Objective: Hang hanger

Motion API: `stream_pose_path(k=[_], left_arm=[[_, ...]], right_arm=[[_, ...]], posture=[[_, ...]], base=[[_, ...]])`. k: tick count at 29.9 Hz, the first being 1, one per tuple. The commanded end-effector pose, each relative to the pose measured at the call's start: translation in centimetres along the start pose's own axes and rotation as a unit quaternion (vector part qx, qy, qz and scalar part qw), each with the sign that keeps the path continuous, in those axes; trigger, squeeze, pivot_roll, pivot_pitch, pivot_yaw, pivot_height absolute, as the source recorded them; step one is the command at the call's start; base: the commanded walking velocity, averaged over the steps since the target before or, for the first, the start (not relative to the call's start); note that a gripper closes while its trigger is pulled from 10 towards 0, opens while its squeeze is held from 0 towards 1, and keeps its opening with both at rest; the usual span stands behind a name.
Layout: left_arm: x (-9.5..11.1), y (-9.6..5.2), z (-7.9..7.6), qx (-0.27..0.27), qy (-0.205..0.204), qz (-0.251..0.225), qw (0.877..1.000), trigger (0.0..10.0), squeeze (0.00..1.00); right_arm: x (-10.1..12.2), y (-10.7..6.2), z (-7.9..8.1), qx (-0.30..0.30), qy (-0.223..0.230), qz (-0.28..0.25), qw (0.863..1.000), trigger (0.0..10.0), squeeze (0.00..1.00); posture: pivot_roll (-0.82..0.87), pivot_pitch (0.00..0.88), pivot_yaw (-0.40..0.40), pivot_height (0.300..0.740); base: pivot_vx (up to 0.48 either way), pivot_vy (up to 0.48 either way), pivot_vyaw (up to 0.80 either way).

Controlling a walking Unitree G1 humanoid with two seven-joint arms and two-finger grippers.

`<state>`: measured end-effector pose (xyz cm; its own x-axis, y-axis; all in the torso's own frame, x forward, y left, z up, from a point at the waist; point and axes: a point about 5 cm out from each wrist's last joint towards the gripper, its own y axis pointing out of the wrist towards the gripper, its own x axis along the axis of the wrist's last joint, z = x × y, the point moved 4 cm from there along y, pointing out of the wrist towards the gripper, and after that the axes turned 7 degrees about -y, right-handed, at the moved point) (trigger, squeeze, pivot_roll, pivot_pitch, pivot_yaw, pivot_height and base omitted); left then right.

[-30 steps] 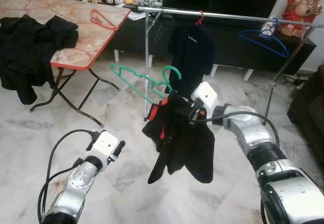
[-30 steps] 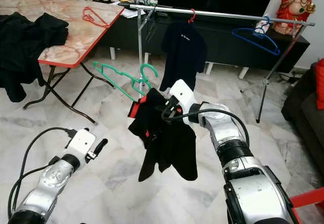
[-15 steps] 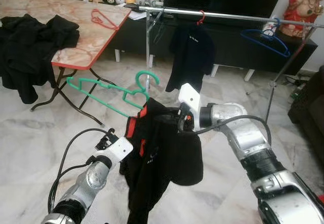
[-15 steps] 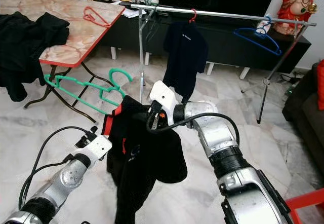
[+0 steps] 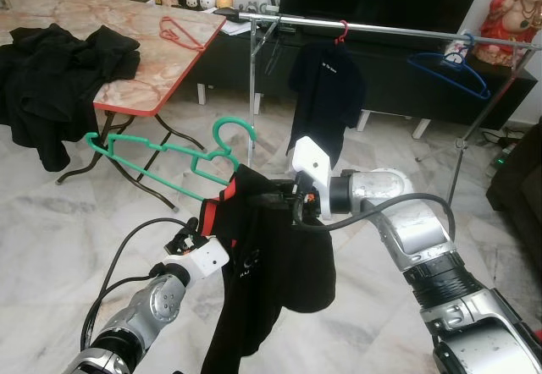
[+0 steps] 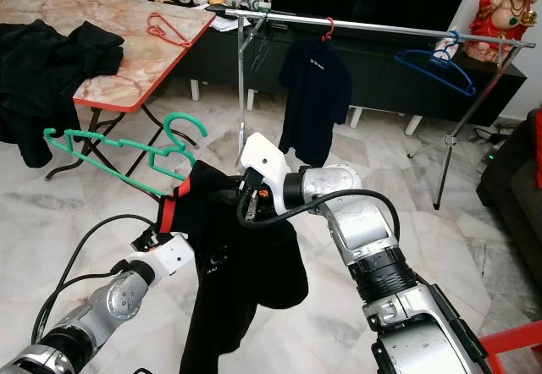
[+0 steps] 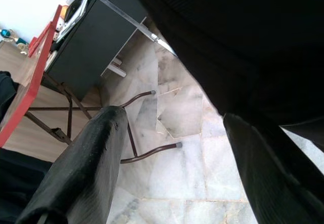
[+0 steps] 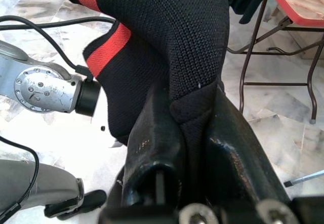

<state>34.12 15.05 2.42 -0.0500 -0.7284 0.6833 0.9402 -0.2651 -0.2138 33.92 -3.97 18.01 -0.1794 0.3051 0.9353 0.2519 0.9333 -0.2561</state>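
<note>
While hanging in mid-air short of the clothes rail (image 5: 381,27), the green hanger (image 5: 161,158) is carrying a black garment with red trim (image 6: 237,255), its hook (image 5: 229,130) pointing up and its free end sticking out toward the counter (image 5: 144,61). Black clothes (image 5: 51,78) are lying piled on that counter, with a red hanger (image 5: 176,31) beside them. Left gripper (image 7: 167,163) is sitting low at the garment's left edge, jaws spread apart and holding nothing, the fabric draping just past one finger (image 7: 86,163). Right gripper (image 8: 187,127) is reaching in from the garment's right side, jaws clamped on a fold of the black fabric near the collar. On the rail behind the garment, a dark shirt (image 5: 326,95) is hanging on a red hanger hook (image 5: 343,29), and a blue hanger (image 5: 449,65) is hanging bare further right, near the figurine (image 5: 512,10).
</note>
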Motion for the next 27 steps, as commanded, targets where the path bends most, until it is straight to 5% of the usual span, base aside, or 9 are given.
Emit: stream_pose_path(k=[1, 21, 24, 27], left_arm=[[0.5, 0.2, -0.3, -0.009, 0.009, -0.012, 1.0, 10.0, 0.0], [0.6, 0.2, -0.4, -0.012, 0.014, -0.017, 1.0, 10.0, 0.0], [0.6, -0.2, -0.8, -0.045, 0.011, -0.036, 0.998, 10.0, 0.0], [0.4, -0.3, -0.8, -0.045, 0.007, -0.035, 0.998, 10.0, 0.0]], right_arm=[[0.9, -0.3, -0.1, -0.004, -0.012, -0.014, 1.0, 0.0, 0.0], [1.1, -0.3, 0.0, -0.004, -0.011, -0.013, 1.0, 0.0, 0.0], [-1.0, 0.1, -4.2, -0.093, -0.027, 0.055, 0.994, 0.0, 0.0], [-1.6, 0.1, -4.5, -0.106, -0.033, 0.07, 0.991, 0.0, 0.0]], posture=[[0.0, 0.0, -0.111, 0.74], [0.0, 0.0, -0.112, 0.74], [0.01, 0.0, -0.111, 0.74], [0.01, 0.0, -0.11, 0.74]], base=[[0.0, 0.0, 0.0], [0.0, 0.0, 0.0], [0.0, 0.0, 0.0], [0.0, 0.0, 0.0]])
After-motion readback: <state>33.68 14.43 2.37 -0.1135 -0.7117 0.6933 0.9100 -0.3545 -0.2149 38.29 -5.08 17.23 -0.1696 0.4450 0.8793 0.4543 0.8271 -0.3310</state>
